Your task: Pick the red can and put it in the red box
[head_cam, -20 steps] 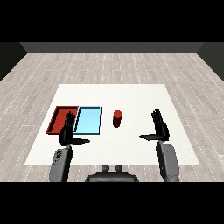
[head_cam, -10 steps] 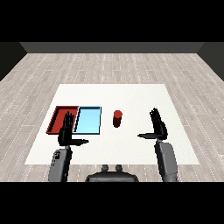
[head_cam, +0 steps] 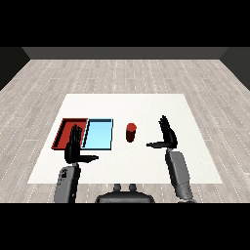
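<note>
Near the middle of the white table (head_cam: 127,105) the red can (head_cam: 131,132) stands upright, just to the right of the light blue tray (head_cam: 99,134), and the red tray (head_cam: 66,132) lies beside it toward the table's left edge. The right hand (head_cam: 168,135) is near the can but not touching, fingers straight and thumb spread apart. The left hand (head_cam: 74,146) is over the front edge of the red tray, fingers also straight, holding nothing.

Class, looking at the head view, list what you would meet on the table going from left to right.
Red tray → light blue tray → red can → right robot hand. The left robot hand overlaps the trays, so it is left out.
</note>
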